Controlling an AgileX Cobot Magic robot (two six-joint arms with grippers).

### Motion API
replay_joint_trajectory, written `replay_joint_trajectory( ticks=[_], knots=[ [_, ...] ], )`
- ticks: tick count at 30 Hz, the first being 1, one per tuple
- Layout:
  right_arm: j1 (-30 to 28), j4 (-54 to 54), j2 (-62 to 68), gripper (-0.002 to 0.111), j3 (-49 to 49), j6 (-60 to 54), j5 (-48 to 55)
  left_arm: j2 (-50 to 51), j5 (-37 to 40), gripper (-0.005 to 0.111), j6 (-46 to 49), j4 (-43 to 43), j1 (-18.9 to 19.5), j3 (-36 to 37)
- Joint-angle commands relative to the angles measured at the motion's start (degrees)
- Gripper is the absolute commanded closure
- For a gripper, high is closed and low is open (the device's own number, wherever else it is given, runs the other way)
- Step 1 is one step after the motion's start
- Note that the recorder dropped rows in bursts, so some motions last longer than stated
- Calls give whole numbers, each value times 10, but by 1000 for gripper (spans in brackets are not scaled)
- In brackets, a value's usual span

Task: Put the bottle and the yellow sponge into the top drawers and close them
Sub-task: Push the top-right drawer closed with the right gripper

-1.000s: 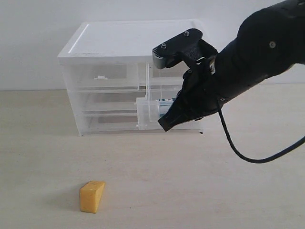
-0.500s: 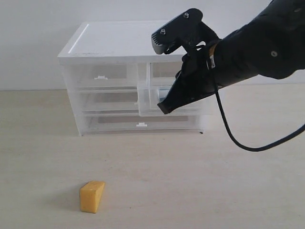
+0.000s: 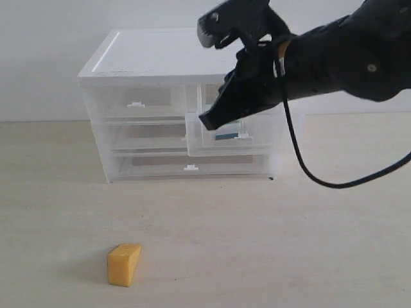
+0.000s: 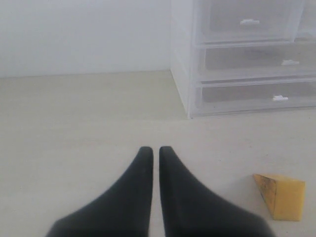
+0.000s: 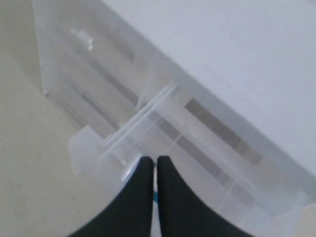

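Right jaws: fully closed, no slit btwn the two dark fingers (image 5: 170,197), nothing gripped. In ext. view the right arm (image 3: 321,64) reaches across in front of the cabinet (image 3: 160,54), and its tip hangs at the near left corner of the right top drawer (image 3: 257,144). Can't tell whether the tip touches the rim or sits just above it. The wrist view puts the tips right over that clear corner.

Left jaws: a narrow slit, fingers (image 4: 133,187) almost meeting, holding nothing, well above the bench (image 3: 257,244). They're clear of the sponge and well apart from the cabinet.

The right top drawer stands open, slid out toward the camera, w/ its white handle tab (image 3: 242,136) on the front wall. The bottle (image 3: 226,135) is inside it; only its teal label band shows through the clear plastic, just beside the tab. Cap isn't made out.

The left top drawer (image 3: 138,106) sits flush in the cabinet, tab facing front.

The yellow sponge (image 3: 124,264) lies on the bench well out in front of the cabinet, toward the left side, untouched. In the left wrist view it sits near the left jaws, off to one side.
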Motion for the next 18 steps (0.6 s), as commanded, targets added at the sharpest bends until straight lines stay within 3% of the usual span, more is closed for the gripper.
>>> replay_joint_trajectory(
  ticks=[1,5,12,18],
  knots=[
    [-6,5,-24,108,-39,1,81,-1,1,103,3,-4,1,2],
    [-6,51,-20,108,-58,-65,240,-1,1,103,3,-4,1,2],
    [-6,171,-8,108,-96,-172,396,-1,1,103,3,-4,1,2],
    [-6,182,35,108,-103,-186,364,-1,1,103,3,-4,1,2]
  ],
)
